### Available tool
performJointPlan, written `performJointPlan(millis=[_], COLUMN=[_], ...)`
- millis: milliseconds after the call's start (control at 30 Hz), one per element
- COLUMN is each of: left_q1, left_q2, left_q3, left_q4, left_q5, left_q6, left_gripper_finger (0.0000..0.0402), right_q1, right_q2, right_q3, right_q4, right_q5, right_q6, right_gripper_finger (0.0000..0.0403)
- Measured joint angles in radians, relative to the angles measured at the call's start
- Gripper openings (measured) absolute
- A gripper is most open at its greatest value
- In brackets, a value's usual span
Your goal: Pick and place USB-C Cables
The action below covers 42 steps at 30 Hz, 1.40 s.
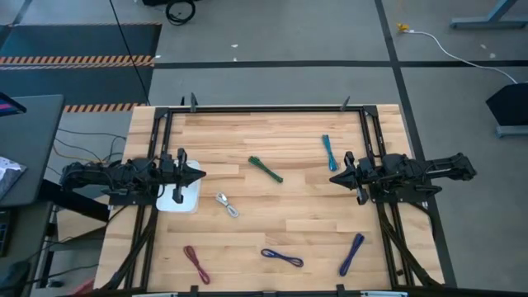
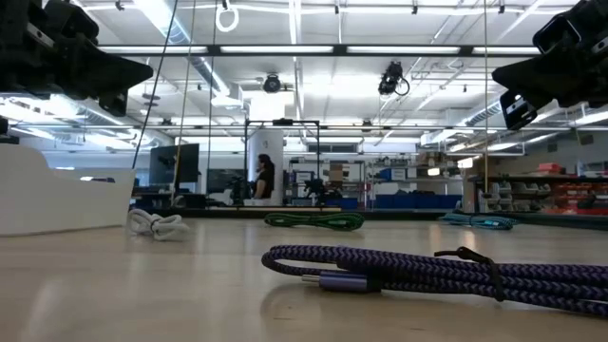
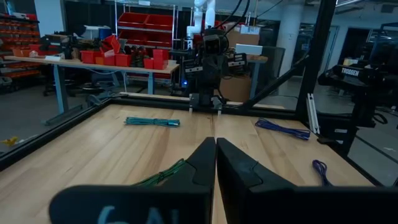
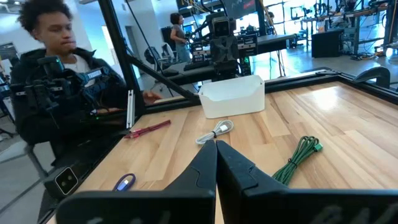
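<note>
Wooden table (image 1: pixel 272 223) with black frame rails along its edges. Small white tray (image 1: pixel 180 198) near the left edge. A seated person in a dark jacket (image 4: pixel 59 81) beside the table; red storage bins (image 3: pixel 134 56) on a workbench beyond.

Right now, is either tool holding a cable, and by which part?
Nothing is held. The left tool and right tool are shut and empty, above the table.

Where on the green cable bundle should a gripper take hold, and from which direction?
Grip the green cable across its narrow middle, coming straight down from above. It lies flat on the table as a slim diagonal bundle with clear wood on both long sides, so the fingers would probably straddle it best there.
</note>
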Motion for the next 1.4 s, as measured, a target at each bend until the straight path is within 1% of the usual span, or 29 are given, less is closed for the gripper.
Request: performJointPlan(millis=[1133,1200,1333,1400], left_q1=[0.0,0.0,0.0,0.0], left_q2=[0.0,0.0,0.0,0.0], left_q3=[0.0,0.0,0.0,0.0], left_q4=[0.0,0.0,0.0,0.0], left_q5=[0.0,0.0,0.0,0.0], left_q6=[0.0,0.0,0.0,0.0], left_gripper_finger=[0.0021,0.0021,0.0021,0.002], right_q1=[0.0,-0.004,-0.01,-0.01], right_q2=[0.0,0.0,0.0,0.0], right_q3=[0.0,0.0,0.0,0.0], right_q4=[0.0,0.001,0.013,0.015], right_q5=[0.0,0.015,0.049,0.05], right_q6=[0.0,-0.049,-0.243,-0.285], right_gripper_finger=[0.0005,0.0005,0.0005,0.0005])
